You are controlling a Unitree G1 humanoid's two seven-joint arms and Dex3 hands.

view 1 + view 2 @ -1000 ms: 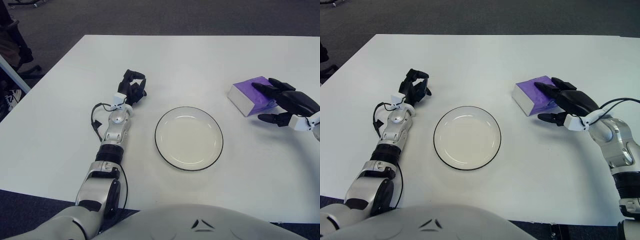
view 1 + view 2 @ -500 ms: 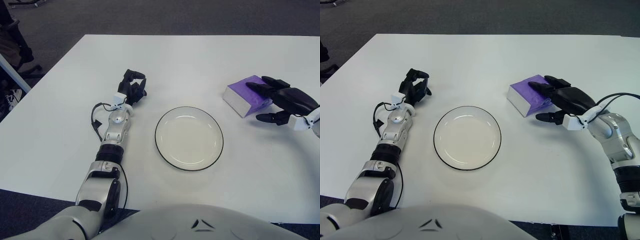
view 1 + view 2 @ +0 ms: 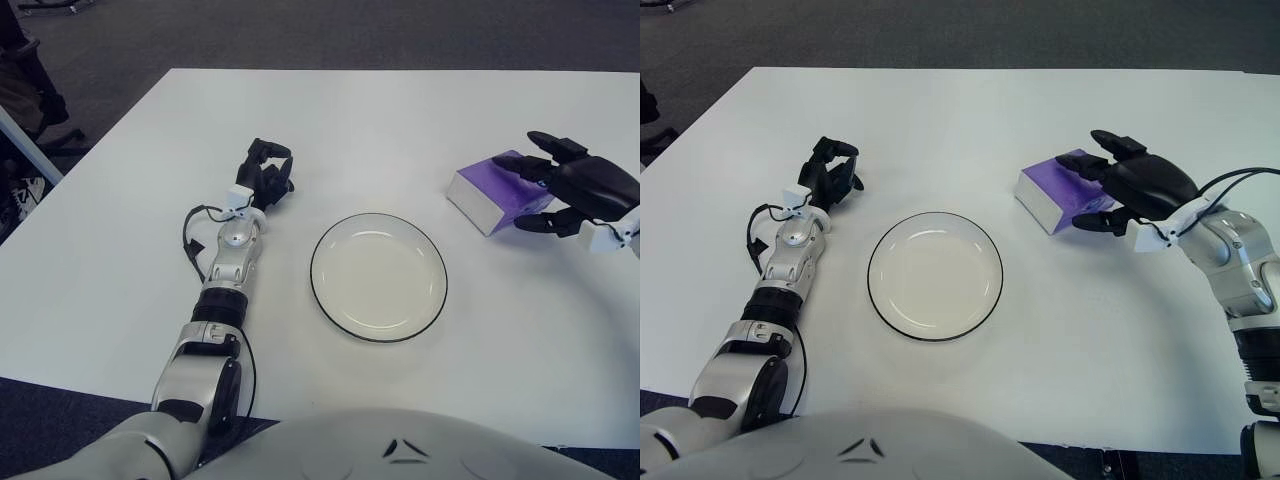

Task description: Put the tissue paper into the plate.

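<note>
Inventory by count.

Round white ceramic plate with thin dark rim (image 3: 934, 276): one, between the two hands, nearer the left hand and well apart from the right.

Purple rectangular tissue pack with white side faces (image 3: 1058, 193): one, directly beneath and just left of the right hand's fingers.

Black three-finger robot hands: two. Left hand (image 3: 830, 175), one, fingers curled, to the left of the plate. Right hand (image 3: 1135, 183), one, fingers spread above the tissue pack.

Silver jointed robot arms: two, one behind each hand.

White flat rectangular surface (image 3: 970, 110): one, carrying the plate and the tissue pack.

Loose items on the surface: two in total.
</note>
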